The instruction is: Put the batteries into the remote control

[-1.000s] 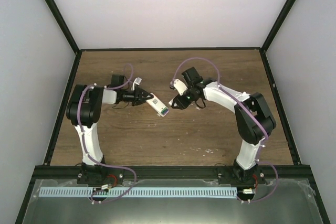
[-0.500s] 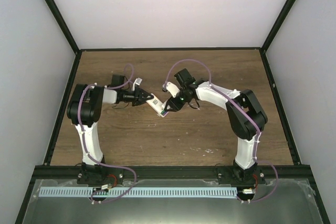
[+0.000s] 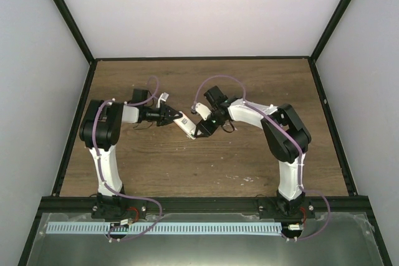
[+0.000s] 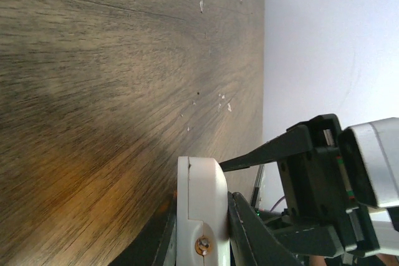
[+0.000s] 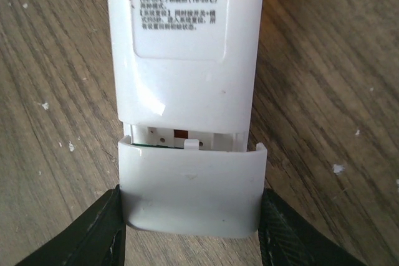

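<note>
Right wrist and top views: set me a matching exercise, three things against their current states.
Things:
1. left end effector
2. right end effector
3. white cover

States:
A. closed on the white cover
B. not fully seated, with a gap showing at the compartment
C. closed on the remote control

Pairs: 1-C; 2-A; 3-B

Found both arms folded inward over the middle of the wooden table [image 3: 187, 172]. Saw left gripper [image 3: 174, 117] clamped on the far-left end of the remote control [image 3: 185, 126], with the white bar slanting toward near-right. Found right gripper [image 3: 201, 131] right at the remote's near-right end, apparently touching. Couldn't resolve its jaws from up there. Noted purple cables [image 3: 221, 79] looped over both arms.
</note>
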You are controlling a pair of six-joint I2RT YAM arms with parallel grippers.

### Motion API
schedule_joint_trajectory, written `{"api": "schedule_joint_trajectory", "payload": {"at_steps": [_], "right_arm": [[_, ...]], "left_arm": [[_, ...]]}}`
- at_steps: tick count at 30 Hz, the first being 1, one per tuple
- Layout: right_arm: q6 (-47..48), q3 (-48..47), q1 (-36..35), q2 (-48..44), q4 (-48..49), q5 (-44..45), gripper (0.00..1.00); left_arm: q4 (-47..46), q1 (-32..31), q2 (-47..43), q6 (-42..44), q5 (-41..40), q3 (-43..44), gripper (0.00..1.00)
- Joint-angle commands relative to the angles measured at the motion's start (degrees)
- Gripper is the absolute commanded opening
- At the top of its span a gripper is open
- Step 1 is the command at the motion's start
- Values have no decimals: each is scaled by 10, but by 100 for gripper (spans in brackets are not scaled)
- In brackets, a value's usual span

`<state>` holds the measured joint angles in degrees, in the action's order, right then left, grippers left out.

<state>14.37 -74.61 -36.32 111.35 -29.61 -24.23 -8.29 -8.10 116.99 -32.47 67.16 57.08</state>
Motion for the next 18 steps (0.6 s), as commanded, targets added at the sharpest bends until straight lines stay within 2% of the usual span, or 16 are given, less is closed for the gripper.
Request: {"api": "schedule_joint_trajectory", "payload": {"at_steps": [1, 18], "right_arm": [[0, -24, -7, 12, -7, 1, 41], [3, -46, -15, 37, -31, -10, 42]], "left_arm": [[9, 3, 7, 22, -7, 3, 0], [26, 3, 3, 33, -15, 6, 0]]}}
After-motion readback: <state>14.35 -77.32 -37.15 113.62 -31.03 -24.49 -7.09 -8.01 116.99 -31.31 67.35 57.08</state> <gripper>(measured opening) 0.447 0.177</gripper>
